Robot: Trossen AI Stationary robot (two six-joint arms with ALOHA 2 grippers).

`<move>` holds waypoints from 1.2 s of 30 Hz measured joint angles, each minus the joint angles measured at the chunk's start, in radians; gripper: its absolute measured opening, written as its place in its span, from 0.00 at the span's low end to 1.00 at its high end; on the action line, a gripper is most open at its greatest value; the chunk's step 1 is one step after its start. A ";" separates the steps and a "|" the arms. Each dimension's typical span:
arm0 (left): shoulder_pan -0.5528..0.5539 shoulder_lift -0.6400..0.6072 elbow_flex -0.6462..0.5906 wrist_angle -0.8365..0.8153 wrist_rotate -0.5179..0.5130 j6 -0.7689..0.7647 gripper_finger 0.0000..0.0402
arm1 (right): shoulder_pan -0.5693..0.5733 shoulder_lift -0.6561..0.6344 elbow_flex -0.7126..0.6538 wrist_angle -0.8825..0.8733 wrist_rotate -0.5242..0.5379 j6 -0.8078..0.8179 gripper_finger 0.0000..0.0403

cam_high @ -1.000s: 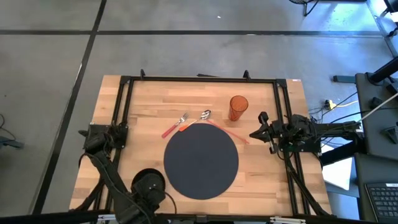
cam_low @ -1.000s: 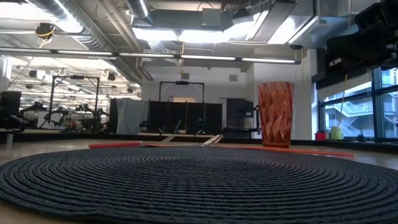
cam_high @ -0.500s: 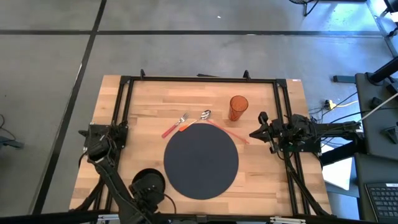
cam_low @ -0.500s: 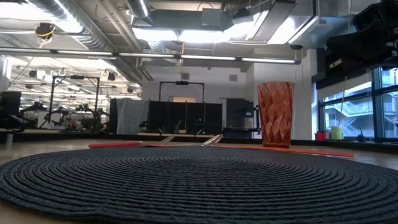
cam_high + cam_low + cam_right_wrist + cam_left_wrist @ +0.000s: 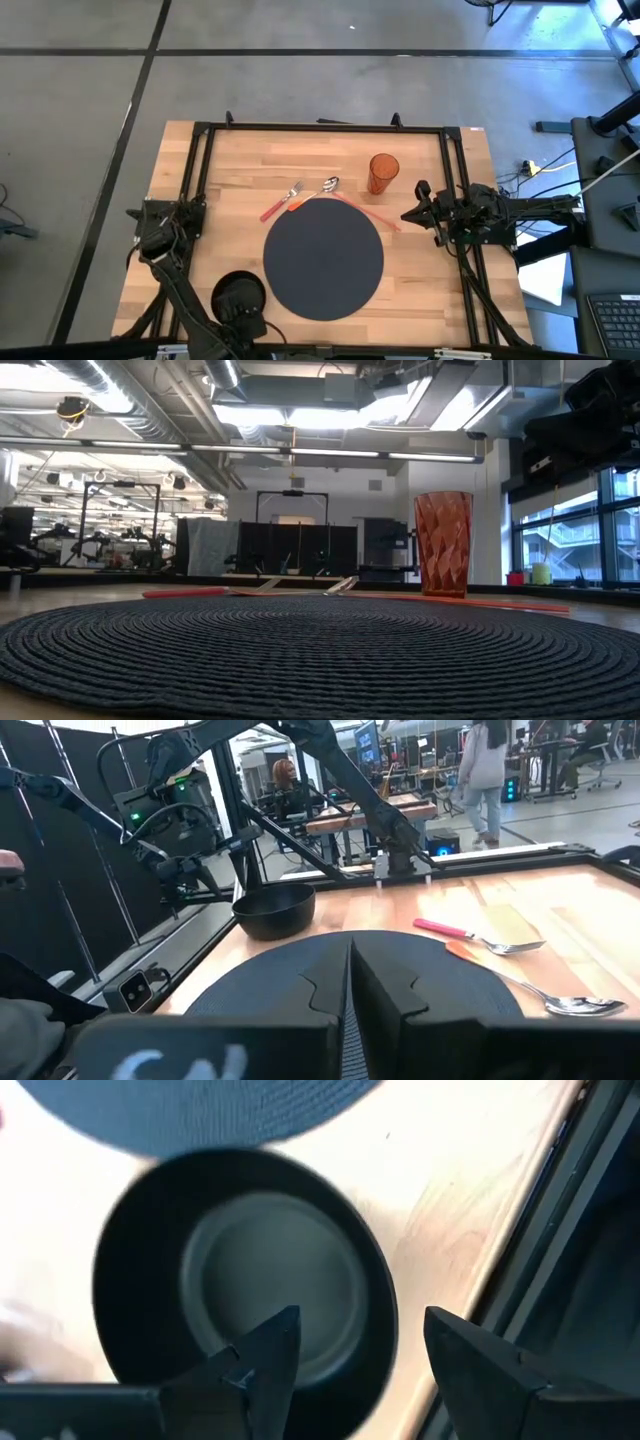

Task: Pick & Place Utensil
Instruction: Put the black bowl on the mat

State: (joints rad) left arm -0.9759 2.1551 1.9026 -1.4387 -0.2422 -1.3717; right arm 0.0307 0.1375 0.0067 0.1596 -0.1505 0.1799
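Fingers of our left gripper [image 5: 355, 1355] spread wide over the round black bowl [image 5: 238, 294]; right gripper [image 5: 350, 988] shut. Pink-handled fork [image 5: 281, 201] lies far-left; descending risks striking the bowl's rim.

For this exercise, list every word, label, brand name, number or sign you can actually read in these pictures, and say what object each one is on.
No text can be read in any view.
Pale marks on the right gripper's housing, right wrist view: too blurred to read.
Lit screens in the room beyond the table: too small to read.
Orange cup, black bowl, dark round placemat, fork, spoon: no lettering visible.
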 joint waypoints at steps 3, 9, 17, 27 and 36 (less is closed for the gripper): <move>0.000 0.000 -0.002 0.006 0.011 -0.100 0.51 | 0.000 0.000 0.000 0.000 0.000 0.003 0.05; -0.002 0.002 -0.045 0.074 0.034 -0.167 0.51 | 0.000 0.000 0.000 0.039 0.000 0.026 0.05; -0.003 0.002 -0.081 0.078 0.044 -0.173 0.52 | 0.000 0.000 0.000 0.044 0.000 0.023 0.05; -0.002 0.003 -0.129 0.083 0.082 -0.180 0.52 | 0.000 0.000 0.000 0.037 0.000 0.022 0.05; 0.003 0.003 -0.129 0.087 0.030 -0.195 0.51 | 0.000 0.000 0.000 0.037 0.000 -0.001 0.05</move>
State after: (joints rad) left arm -0.9729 2.1578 1.7737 -1.3513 -0.2125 -1.5671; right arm 0.0307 0.1373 0.0067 0.1970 -0.1509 0.1788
